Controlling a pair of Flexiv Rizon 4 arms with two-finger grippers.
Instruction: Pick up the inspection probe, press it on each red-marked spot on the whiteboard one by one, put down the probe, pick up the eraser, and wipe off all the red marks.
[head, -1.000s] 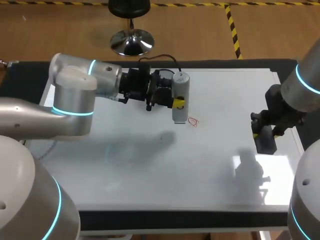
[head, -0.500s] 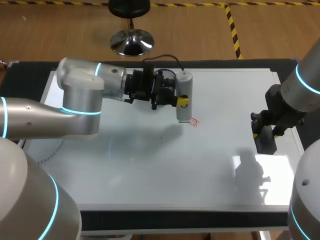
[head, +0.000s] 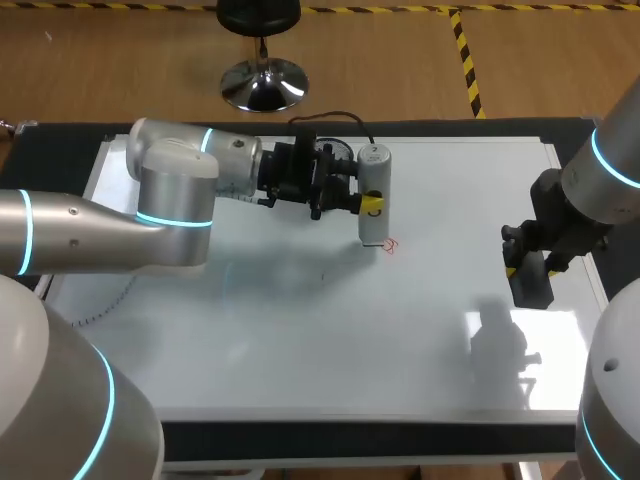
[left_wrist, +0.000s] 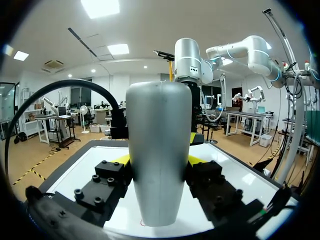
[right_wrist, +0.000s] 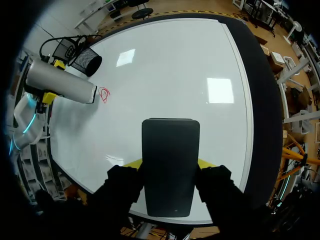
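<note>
worktop (head: 360, 438): black, showing as a dark band around all four sides of the board that lies on it.
whiteboard (head: 400, 340): flat on the worktop and covering nearly all of it; its white face carries glare patches and arm shadows.
left arm (head: 100, 225): comes in from the left edge of the worktop and reaches across the far half of the whiteboard, wrist close to the middle.
right arm (head: 610, 170): comes in at the right edge of the worktop, its wrist above the right edge of the whiteboard.
probe (head: 373, 190): silver cylinder, upright, narrowing to its lower end. It is held near the middle of the whiteboard, somewhat toward the far edge. Its lower end is just beside the mark on the mark's left side; whether it presses on the surface cannot be told.
eraser (head: 531, 282): black block, held over the whiteboard close to the right edge of the worktop, well apart from the probe.
left fingers (left_wrist: 122, 159): clamped on the probe from two sides, a yellow tip showing against each flank of the cylinder.
right fingers (right_wrist: 205, 163): closed on the eraser (right_wrist: 170, 145), one yellow tip against each long side.
cable (head: 335, 117): thin and black, looping up from the left wrist toward the far edge of the worktop.
red mark (right_wrist: 104, 95): small red scribbled loop on the whiteboard, right at the probe's lower end.
</note>
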